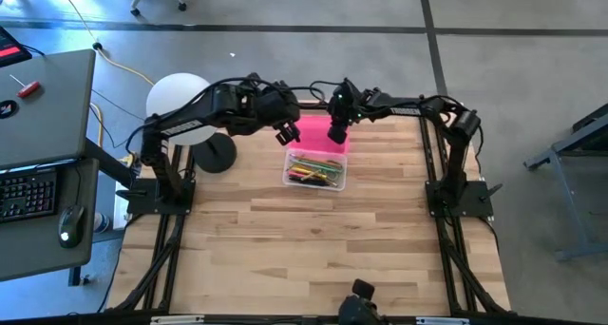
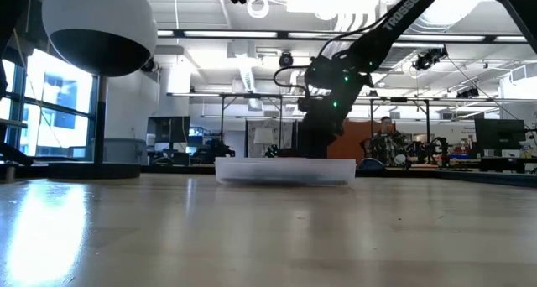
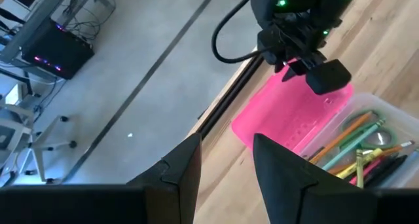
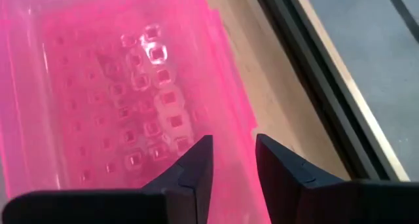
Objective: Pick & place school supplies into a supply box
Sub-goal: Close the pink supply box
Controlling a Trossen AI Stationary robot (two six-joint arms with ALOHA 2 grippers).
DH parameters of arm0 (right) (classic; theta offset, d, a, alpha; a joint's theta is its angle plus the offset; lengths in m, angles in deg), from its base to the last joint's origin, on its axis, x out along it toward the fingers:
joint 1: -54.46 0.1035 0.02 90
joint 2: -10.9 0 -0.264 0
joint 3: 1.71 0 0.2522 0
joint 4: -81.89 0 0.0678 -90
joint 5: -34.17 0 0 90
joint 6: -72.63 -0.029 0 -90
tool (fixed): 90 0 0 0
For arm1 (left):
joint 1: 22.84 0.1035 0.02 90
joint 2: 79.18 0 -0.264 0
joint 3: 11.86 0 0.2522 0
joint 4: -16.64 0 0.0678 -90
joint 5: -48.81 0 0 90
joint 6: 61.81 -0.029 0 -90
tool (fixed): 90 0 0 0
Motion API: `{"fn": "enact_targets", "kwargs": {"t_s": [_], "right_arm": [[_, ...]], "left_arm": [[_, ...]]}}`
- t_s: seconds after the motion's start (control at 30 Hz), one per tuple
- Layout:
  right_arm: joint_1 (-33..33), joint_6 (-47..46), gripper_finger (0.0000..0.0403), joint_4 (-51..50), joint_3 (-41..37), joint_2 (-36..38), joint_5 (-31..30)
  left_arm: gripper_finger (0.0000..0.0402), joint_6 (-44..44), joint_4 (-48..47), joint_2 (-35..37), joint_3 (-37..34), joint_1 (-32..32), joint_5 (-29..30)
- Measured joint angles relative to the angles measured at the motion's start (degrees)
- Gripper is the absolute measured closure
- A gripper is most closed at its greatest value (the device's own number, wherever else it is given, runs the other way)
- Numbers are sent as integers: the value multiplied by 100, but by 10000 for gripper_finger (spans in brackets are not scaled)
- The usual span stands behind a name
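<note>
My right gripper (image 1: 338, 133) hangs directly above the bright pink textured lid (image 1: 321, 135), which lies flat and open on the far side of the small translucent clear plastic supply box (image 1: 291, 176), the two touching along their long edges. My fingers stand a little apart with nothing between them; in my right wrist view the lid's dimpled pink surface (image 4: 118, 86) fills the space just past my fingertips (image 4: 196, 160), and its long side rim runs away from me, beside the bare wooden tabletop (image 4: 275, 73). So the lid's long axis lies across the table, parallel to the box, and I am plainly the nearer arm to it. My left gripper (image 1: 289, 134) hovers high up and to the left of the lid, fingers apart and empty too, looking across at the lid (image 3: 294, 112) and at the thin coloured pencils and pens (image 3: 357, 152) lying lengthwise in the box. I judge the supplies are mostly in and closing the lid is the step left. I cannot make out any scissors among the supplies, nor the hinge, nor whether my fingertips actually touch the lid; from the low view the box (image 2: 285, 170) is only a pale strip and its contents are hidden.
</note>
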Motion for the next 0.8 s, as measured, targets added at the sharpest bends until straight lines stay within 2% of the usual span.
{"fn": "enact_targets", "kwargs": {"t_s": [0.3,0.43,0.63,0.8], "right_arm": [[-122,78,309,-8,-15,0,55],[-153,246,309,-20,-17,0,-205],[-228,282,309,-150,-17,0,-173],[-214,258,309,-271,-19,-200,-148]], "left_arm": [[231,128,-42,9,0,0,-60],[231,133,-58,9,0,0,-60],[231,133,-60,9,0,0,-62],[231,155,-51,9,0,0,-54]]}}
